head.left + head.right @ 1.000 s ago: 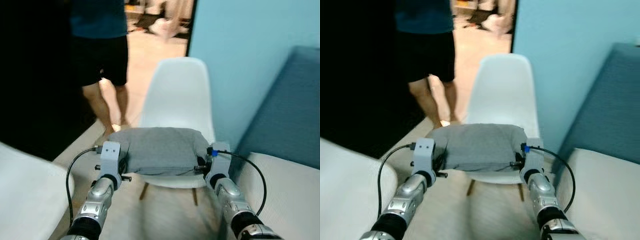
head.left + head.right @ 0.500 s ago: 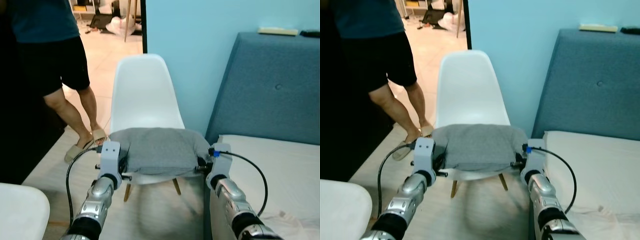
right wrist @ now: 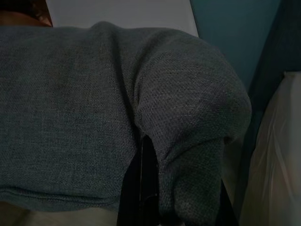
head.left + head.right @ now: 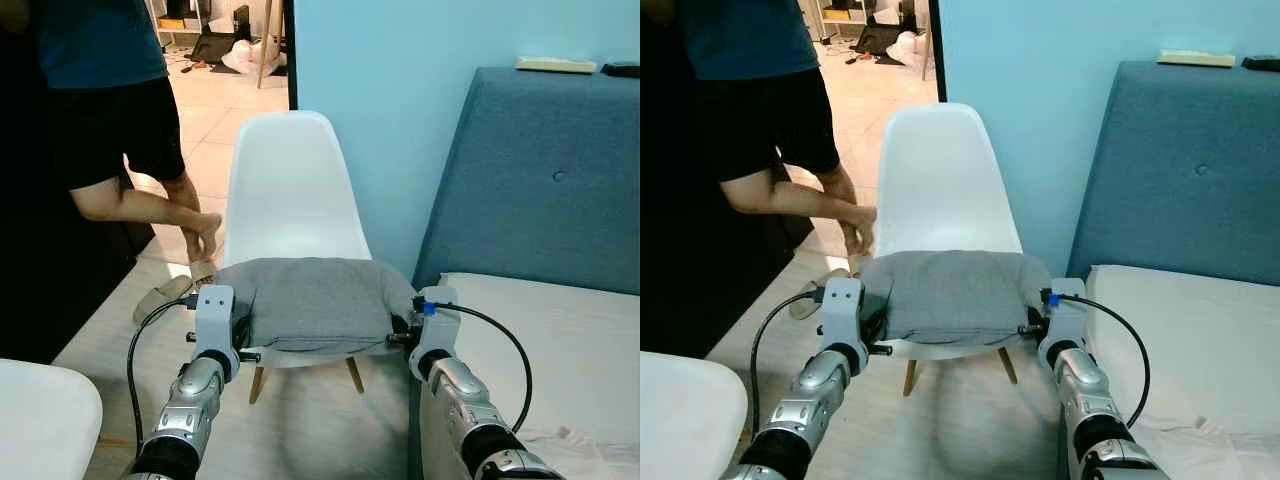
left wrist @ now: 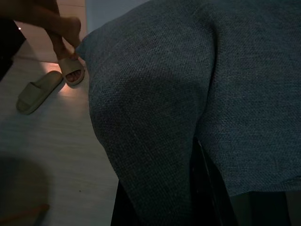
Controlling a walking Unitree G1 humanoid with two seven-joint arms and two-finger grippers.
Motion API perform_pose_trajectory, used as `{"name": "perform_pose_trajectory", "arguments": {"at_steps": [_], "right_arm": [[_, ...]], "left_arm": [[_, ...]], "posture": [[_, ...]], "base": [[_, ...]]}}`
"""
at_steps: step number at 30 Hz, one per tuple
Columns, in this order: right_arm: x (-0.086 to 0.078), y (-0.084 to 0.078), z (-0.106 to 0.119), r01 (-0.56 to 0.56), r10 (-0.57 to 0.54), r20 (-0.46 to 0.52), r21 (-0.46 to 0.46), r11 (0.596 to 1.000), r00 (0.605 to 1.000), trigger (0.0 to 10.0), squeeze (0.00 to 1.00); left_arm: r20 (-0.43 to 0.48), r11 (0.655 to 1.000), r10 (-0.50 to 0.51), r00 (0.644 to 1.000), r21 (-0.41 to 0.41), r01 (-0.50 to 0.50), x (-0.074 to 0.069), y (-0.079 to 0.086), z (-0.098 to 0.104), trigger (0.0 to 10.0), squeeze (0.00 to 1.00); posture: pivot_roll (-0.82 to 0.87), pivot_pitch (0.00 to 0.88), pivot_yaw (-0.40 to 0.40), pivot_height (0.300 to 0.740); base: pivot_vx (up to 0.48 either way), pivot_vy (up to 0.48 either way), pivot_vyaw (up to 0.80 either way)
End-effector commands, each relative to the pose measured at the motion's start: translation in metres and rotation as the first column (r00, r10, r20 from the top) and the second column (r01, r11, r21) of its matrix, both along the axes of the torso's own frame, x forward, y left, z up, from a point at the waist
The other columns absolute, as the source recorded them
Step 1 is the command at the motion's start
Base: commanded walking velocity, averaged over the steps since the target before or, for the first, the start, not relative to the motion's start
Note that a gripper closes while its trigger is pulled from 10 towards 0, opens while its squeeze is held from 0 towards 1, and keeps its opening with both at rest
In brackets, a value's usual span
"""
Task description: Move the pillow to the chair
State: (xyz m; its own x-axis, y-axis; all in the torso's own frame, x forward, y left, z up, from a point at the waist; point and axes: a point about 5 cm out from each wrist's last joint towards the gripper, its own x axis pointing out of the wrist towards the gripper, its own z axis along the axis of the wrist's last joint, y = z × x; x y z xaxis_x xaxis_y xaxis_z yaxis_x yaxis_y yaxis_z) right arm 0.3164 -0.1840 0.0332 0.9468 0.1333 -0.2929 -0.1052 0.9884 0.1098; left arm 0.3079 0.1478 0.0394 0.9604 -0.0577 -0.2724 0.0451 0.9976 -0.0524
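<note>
Before the blue wall, I have the left claw (image 4: pixel 238 335) and right claw (image 4: pixel 402 330) pinching opposite ends of the grey fabric pillow (image 4: pixel 315 303), level above the white plastic chair (image 4: pixel 290 190) seat's front edge.

Pillow (image 4: pixel 315 303) hangs between left gripper (image 4: pixel 243 330) and right gripper (image 4: pixel 400 327), both clamped on its ends, not yet fully over the white chair (image 4: pixel 290 195) seat. Chair back bare and open above pillow. Left side: a person (image 4: pixel 115 120) stands close to chair, 1 foot raised, 2 slippers (image 5: pixel 44 82) on floor. Right side: bed (image 4: pixel 560 340) and blue headboard (image 4: pixel 550 170) sit tight beside chair. Floor (image 4: pixel 330 420) below open.
</note>
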Motion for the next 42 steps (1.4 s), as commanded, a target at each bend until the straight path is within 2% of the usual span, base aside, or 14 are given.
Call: {"name": "perform_pose_trajectory", "arguments": {"at_steps": [1, 23, 30, 37, 42], "right_arm": [[0.0043, -0.0001, 0.0074, 0.005, -0.005, 0.042, 0.004, 1.000, 0.999, 10.0, 0.00], [0.0033, 0.0051, 0.0055, 0.007, -0.008, 0.042, 0.022, 1.000, 0.999, 10.0, 0.00], [0.0018, 0.0023, 0.0037, 0.023, -0.024, 0.033, 0.023, 0.999, 0.999, 10.0, 0.00], [-0.0006, 0.0002, 0.0020, 0.038, -0.038, 0.035, 0.021, 0.999, 0.999, 10.0, 0.00], [-0.0006, 0.0025, 0.0016, 0.033, -0.034, 0.033, 0.029, 0.999, 0.999, 10.0, 0.00]], "left_arm": [[0.064, 0.999, 0.044, 0.997, -0.009, -0.043, 0.0028, 0.0098, 0.0099, 10.0, 0.00], [0.073, 0.999, 0.036, 0.997, -0.013, -0.035, 0.0052, 0.0156, 0.0137, 10.0, 0.00], [0.074, 1.000, 0.030, 0.997, -0.012, -0.029, 0.0066, 0.0149, 0.0148, 10.0, 0.00], [0.068, 1.000, 0.004, 0.998, 0.002, -0.004, 0.0072, 0.0109, 0.0143, 10.0, 0.00], [0.073, 1.000, 0.006, 0.997, 0.016, -0.007, 0.0057, 0.0103, 0.0132, 10.0, 0.00]], "posture": [[0.01, 0.042, 0.017, 0.740], [0.02, 0.040, 0.024, 0.740], [0.01, 0.042, 0.032, 0.740], [0.02, 0.053, 0.035, 0.740], [0.02, 0.054, 0.028, 0.740]], "base": [[0.334, 0.000, 0.00], [0.364, 0.000, 0.00], [0.363, 0.000, -0.74], [0.346, 0.000, 0.00], [0.000, 0.000, 0.00]]}}
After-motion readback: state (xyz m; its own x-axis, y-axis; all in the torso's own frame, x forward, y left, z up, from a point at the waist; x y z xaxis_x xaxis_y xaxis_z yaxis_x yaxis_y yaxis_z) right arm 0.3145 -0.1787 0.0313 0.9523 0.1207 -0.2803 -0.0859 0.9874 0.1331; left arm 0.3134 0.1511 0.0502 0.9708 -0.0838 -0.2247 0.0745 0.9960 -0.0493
